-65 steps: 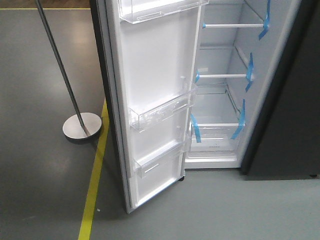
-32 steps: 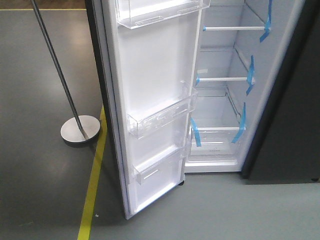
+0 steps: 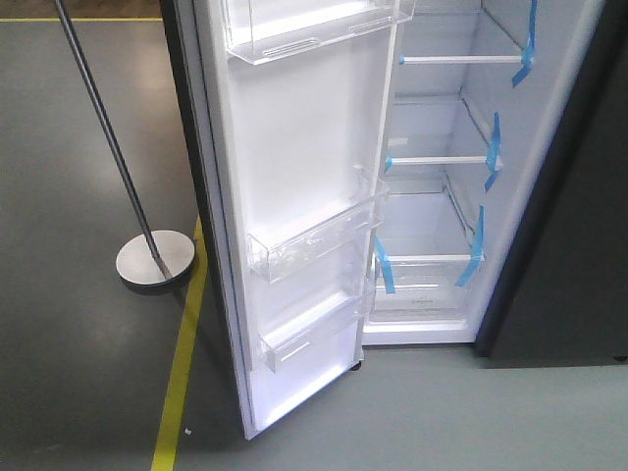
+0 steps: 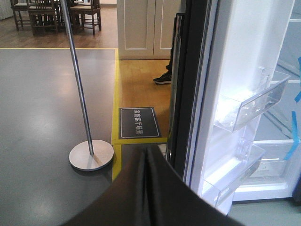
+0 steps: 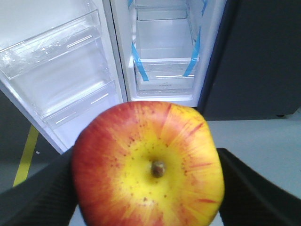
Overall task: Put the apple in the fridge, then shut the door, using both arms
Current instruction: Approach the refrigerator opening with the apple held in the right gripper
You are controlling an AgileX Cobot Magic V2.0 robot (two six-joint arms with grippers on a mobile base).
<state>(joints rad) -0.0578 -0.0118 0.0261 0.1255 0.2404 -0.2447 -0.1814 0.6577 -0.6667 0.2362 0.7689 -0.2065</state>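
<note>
Notably, the front view shows neither arm, and the top of the fridge (image 3: 432, 118) runs out of frame. In the right wrist view the apple (image 5: 148, 165) hides most of the right claw (image 5: 146, 188); only dark fingers (image 5: 37, 197) show at each side, pinching the fruit. The apple's lower edge is cut off. The left claw (image 4: 146, 188) is a dark, blurred mass, its two halves pressed together along a seam.

The apple is red with a yellow patch streaked red around its brown stem. It is held outside the fridge, facing the open door (image 3: 304, 147) and the taped shelves (image 3: 442, 260).

The floor (image 3: 69, 343) is grey with a yellow line (image 3: 182, 363). A pole stand (image 3: 155, 260) stands left of the door. A wooden floor (image 4: 136, 80), chairs (image 4: 56, 12) and a white cabinet (image 4: 141, 28) lie beyond.
</note>
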